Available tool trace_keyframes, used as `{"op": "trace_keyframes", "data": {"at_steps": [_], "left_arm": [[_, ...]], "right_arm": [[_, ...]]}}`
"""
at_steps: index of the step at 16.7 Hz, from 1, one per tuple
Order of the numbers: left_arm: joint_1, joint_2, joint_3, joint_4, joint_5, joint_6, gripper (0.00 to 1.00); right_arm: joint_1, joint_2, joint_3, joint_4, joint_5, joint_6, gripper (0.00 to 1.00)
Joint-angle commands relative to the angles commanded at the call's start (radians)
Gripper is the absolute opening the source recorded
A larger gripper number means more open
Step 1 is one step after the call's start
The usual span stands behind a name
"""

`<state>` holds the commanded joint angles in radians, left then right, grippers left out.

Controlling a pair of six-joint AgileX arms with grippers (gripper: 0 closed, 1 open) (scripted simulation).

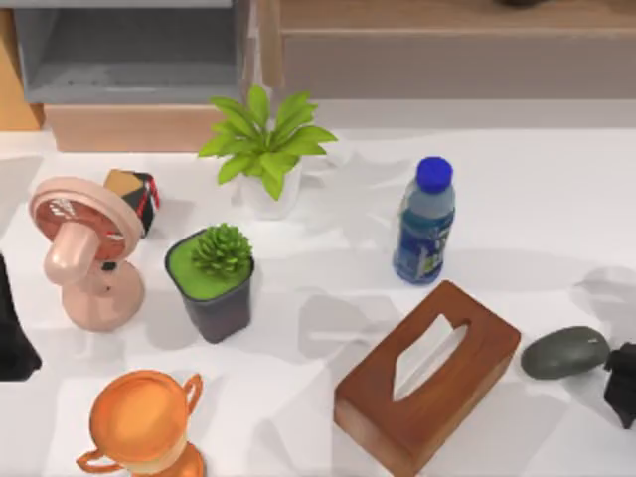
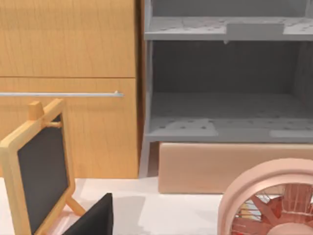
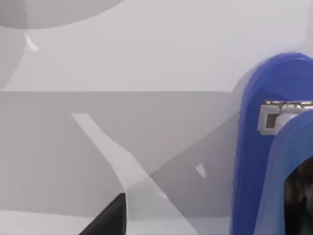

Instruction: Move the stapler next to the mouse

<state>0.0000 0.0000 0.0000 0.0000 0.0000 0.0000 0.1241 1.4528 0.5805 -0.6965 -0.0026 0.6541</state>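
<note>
Right gripper [image 1: 622, 383] sits low at the table's right edge, just beside the mouse [image 1: 564, 352], which lies right of the wooden tissue box [image 1: 427, 375]. Right wrist view has the stapler [image 3: 264, 161] very close up, blue body with a metal piece showing, probably between the fingers, but I cannot tell whether they are closed on it. Left arm [image 1: 14, 328] is parked at the left edge near the pink fan [image 1: 84, 248].

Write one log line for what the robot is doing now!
right gripper: by mouse, table's right edge | stapler: close at right wrist | left arm: parked left
</note>
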Motion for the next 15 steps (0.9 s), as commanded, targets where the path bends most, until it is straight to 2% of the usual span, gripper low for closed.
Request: {"op": "trace_keyframes", "data": {"at_steps": [9,15], "left_arm": [[0.000,0.000,0.000,0.000,0.000,0.000,1.00],[0.000,0.000,0.000,0.000,0.000,0.000,1.00]], "right_arm": [[0.000,0.000,0.000,0.000,0.000,0.000,0.02],[0.000,0.000,0.000,0.000,0.000,0.000,0.00]]}}
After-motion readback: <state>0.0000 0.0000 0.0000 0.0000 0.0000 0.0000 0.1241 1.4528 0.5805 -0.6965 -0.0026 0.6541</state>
